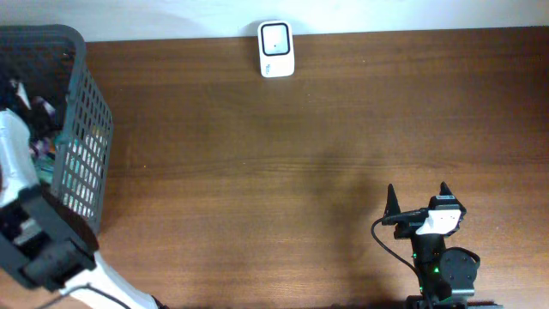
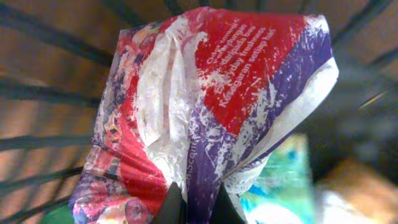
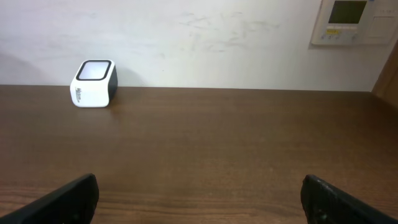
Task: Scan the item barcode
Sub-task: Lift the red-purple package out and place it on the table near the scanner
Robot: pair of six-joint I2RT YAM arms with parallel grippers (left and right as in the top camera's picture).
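**Left fingers pinched on a crinkled packet inside the basket**

The packet (image 2: 211, 106) is red, purple and white plastic, heavily creased. On its red panel run several slanted lines of white print, too blurred to read. In the left wrist view, the left gripper (image 2: 198, 208) has its 2 dark fingers (image 2: 171, 204) closed tight on the packet's lower edge, with only a sliver of plastic between them. The packet rises from the fingers and fills most of that view, with the bars of the grey basket (image 1: 81, 129) behind it and a green and white wrapper (image 2: 283, 186) lower right.

From overhead, the basket stands at the table's (image 1: 257, 172) left edge. The white scanner (image 1: 276, 49) sits at the far edge, well apart from the basket. Grey lettering on its side is too small to read.

The right gripper (image 1: 417, 189) hangs over the near right of the table, jaws spread wide, holding nothing. A wall panel (image 3: 351, 22) with a small display shows behind.
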